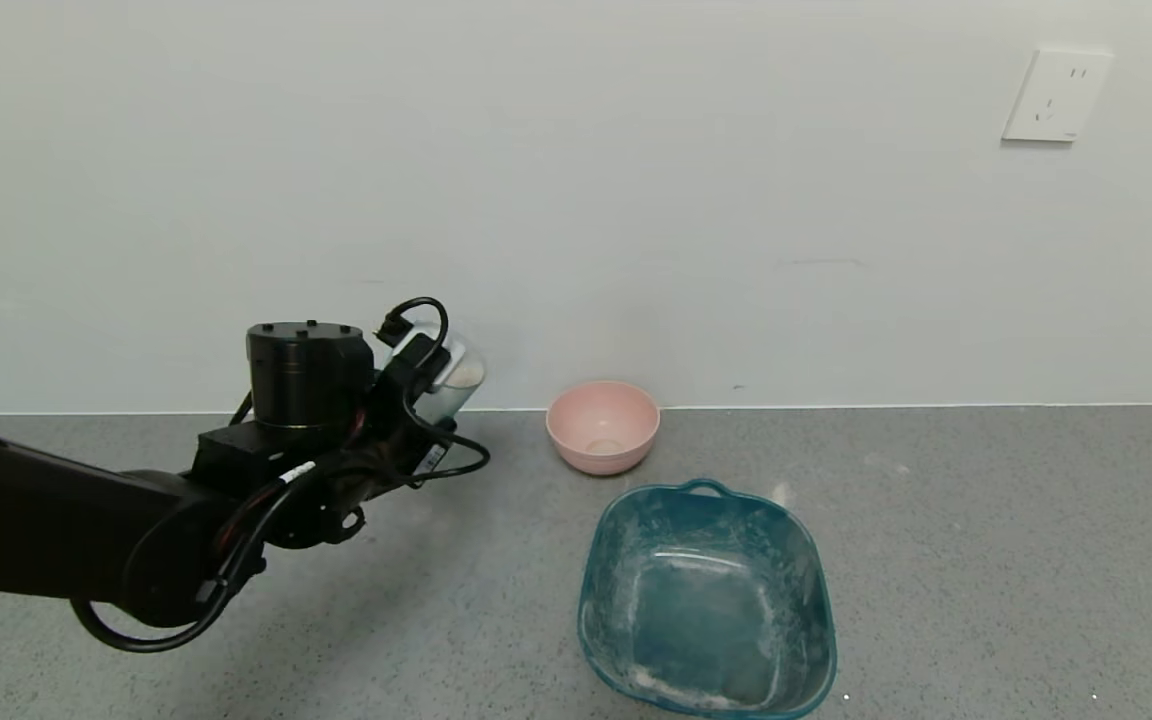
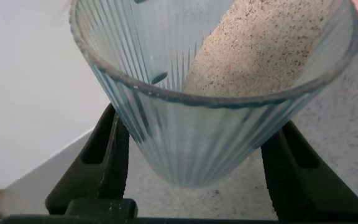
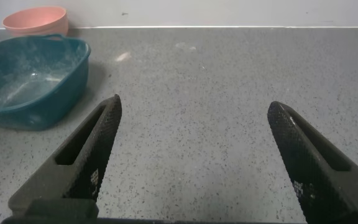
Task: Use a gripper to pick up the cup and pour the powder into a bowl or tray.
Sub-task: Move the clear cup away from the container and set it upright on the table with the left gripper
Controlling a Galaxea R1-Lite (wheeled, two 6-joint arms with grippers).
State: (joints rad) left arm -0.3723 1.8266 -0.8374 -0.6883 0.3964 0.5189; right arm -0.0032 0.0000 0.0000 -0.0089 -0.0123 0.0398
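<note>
My left gripper [image 1: 436,385] is shut on the cup [image 1: 454,385], a clear ribbed glass tumbler, and holds it above the counter, tilted toward the pink bowl [image 1: 603,426]. In the left wrist view the cup [image 2: 204,134] fills the frame between the two black fingers [image 2: 114,155], and the powder [image 2: 260,50] lies heaped against its lower side, still inside. The pink bowl stands by the wall, to the right of the cup and apart from it. My right gripper [image 3: 194,118] is open and empty over bare counter; it does not show in the head view.
A larger teal basin [image 1: 706,600] with a handle, dusted with white powder, stands in front of the pink bowl; it also shows in the right wrist view [image 3: 30,81]. A wall runs along the back of the grey speckled counter [image 1: 986,560].
</note>
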